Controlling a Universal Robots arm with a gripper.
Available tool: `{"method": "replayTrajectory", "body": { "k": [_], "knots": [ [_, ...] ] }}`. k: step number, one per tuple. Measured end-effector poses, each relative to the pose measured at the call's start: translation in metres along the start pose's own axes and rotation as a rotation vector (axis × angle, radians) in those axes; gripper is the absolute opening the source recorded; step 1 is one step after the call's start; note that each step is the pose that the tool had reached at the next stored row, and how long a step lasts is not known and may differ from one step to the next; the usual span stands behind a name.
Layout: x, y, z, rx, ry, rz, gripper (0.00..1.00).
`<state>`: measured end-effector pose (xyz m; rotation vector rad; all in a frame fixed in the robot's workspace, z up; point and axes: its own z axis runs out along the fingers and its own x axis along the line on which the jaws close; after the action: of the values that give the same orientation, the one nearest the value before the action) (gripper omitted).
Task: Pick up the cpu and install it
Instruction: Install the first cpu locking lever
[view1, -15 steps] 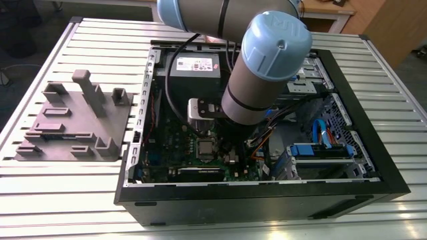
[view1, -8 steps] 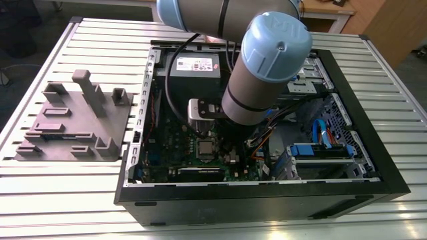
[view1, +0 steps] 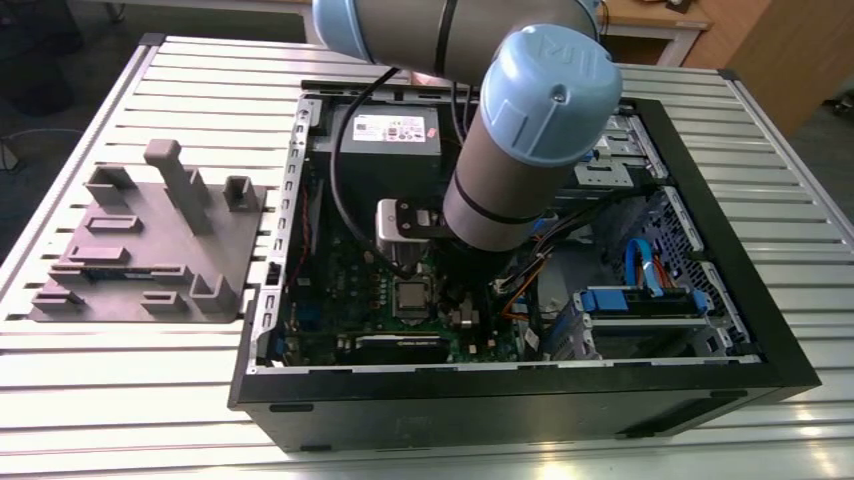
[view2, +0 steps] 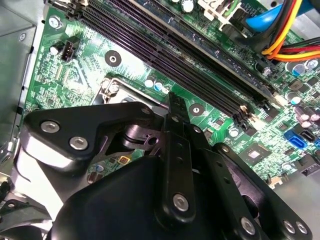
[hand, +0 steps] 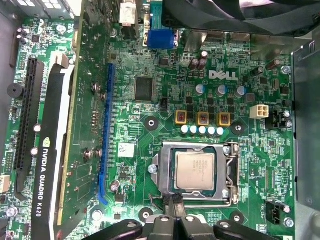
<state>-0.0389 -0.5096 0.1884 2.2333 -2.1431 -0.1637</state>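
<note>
1. The cpu (hand: 195, 170) sits flat inside the silver socket frame (hand: 231, 172) on the green motherboard (hand: 150, 107), seen in the first wrist view.
2. The claw (hand: 174, 203) hangs just beside the frame's edge, its black fingers (view2: 176, 130) pressed together and holding nothing.
3. In the exterior view the arm (view1: 514, 160) reaches down into the open computer case (view1: 534, 400), which lies on the slatted desk (view1: 160, 400).
4. A grey fixture block (view1: 140, 250) stands on the desk at the exterior view's left.

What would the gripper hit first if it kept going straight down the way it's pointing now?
Probably the edge of the metal socket frame around the cpu; the gripper points at the green board beside it, though depth is unclear.
</note>
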Motion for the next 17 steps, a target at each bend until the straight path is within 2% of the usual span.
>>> {"method": "replayTrajectory", "body": {
  "k": [11,17],
  "knots": [
    [0.0000,-0.0021,0.0018,0.0034,-0.0005,-0.004,0.10],
    [0.0000,-0.0024,0.0005,0.0042,0.0004,-0.006,0.10]
  ]
}}
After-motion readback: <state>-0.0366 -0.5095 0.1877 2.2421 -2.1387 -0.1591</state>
